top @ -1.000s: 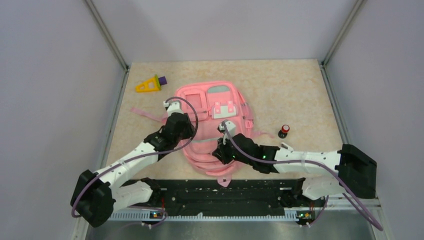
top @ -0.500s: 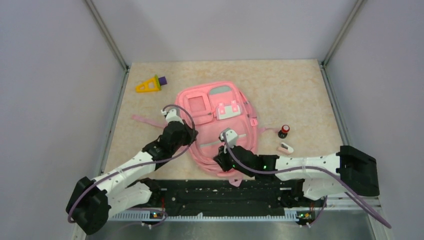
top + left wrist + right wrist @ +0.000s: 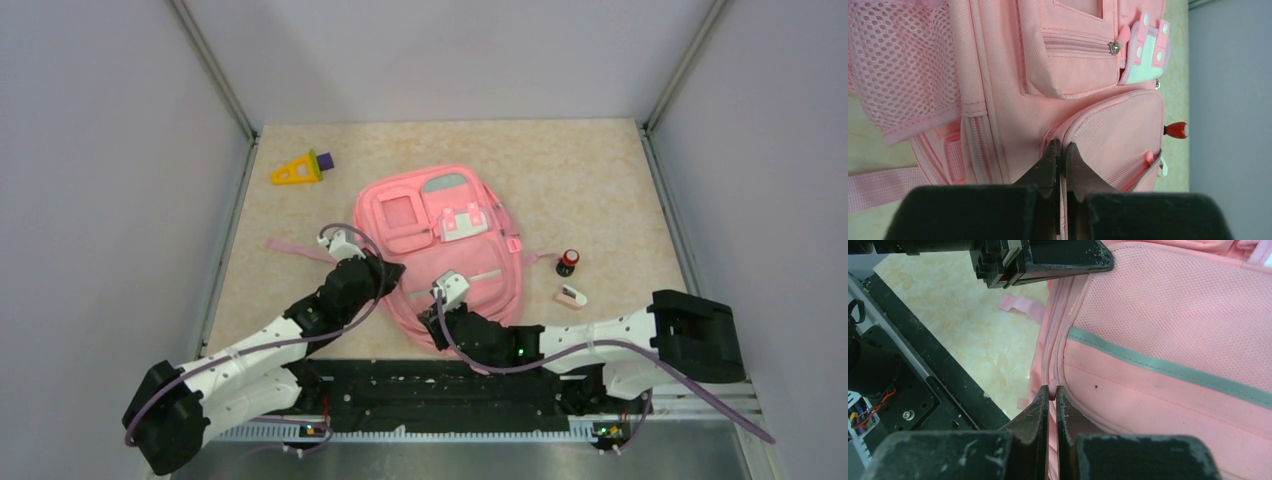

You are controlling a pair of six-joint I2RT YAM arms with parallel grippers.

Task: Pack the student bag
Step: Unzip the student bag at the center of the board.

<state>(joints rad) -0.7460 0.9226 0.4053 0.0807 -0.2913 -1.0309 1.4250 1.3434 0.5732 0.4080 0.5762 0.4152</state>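
Two grippers, both pinched down on the student bag (image 3: pixel 470 265), which lies flat in the middle of the table (image 3: pixel 600 180) with its lower end close to the arm bases. The left gripper (image 3: pixel 1060 149) has its fingers squeezed together on a front pocket seam. The right gripper (image 3: pixel 1052 391) is clamped on a pink zipper pull on the bag, near the left one. A yellow triangle toy (image 3: pixel 296 170) sits far left, well apart. A red-capped little bottle (image 3: pixel 568 262) and a small pink-white thing (image 3: pixel 571 296) sit just right of the bag.
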